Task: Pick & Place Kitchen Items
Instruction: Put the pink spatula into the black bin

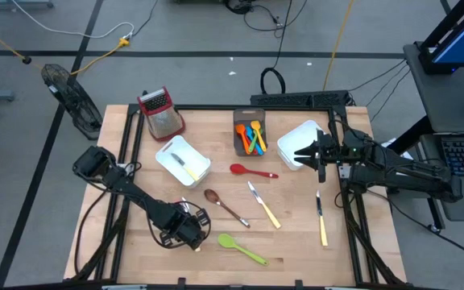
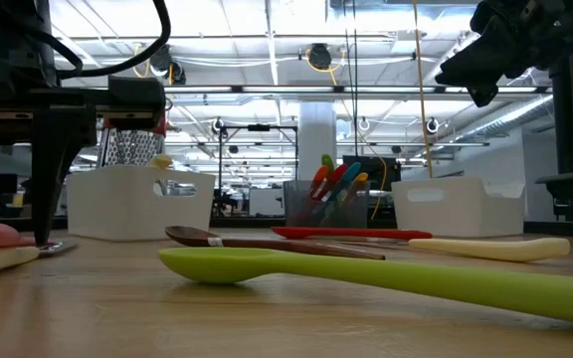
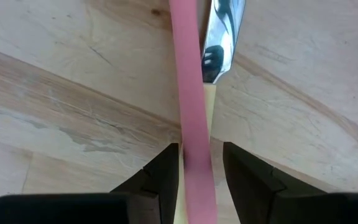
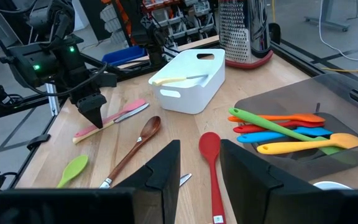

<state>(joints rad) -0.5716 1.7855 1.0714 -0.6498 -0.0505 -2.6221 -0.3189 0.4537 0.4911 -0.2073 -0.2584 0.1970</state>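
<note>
My left gripper [image 3: 201, 152] points down at the table near its front left edge [image 1: 190, 238], open. Its fingertips stand on either side of the handle of a pink utensil [image 3: 191, 93]. The utensil lies across the top of a knife's pale yellow handle. My right gripper [image 4: 199, 149] hangs open and holds nothing, above the white bin [image 1: 296, 145] at the right. Loose on the table lie a green spoon [image 1: 242, 250], a brown spoon [image 1: 224, 205], a red spoon [image 1: 252, 171] and two yellow-handled knives [image 1: 264, 205] [image 1: 321, 221]. My left gripper straddles the pink utensil's handle [image 3: 194, 168] from above, fingers across it. One finger [image 3: 166, 171] stands close against the handle's edge, and a gap shows at the other. I cannot tell whether either finger touches it. The utensil lies on the table.
A dark grey bin [image 1: 250, 133] at the back holds several coloured utensils. A white bin [image 1: 182, 161] at the left holds a knife. A red-topped box grater [image 1: 161, 111] stands at the far left corner. Bare wood shows along the front edge.
</note>
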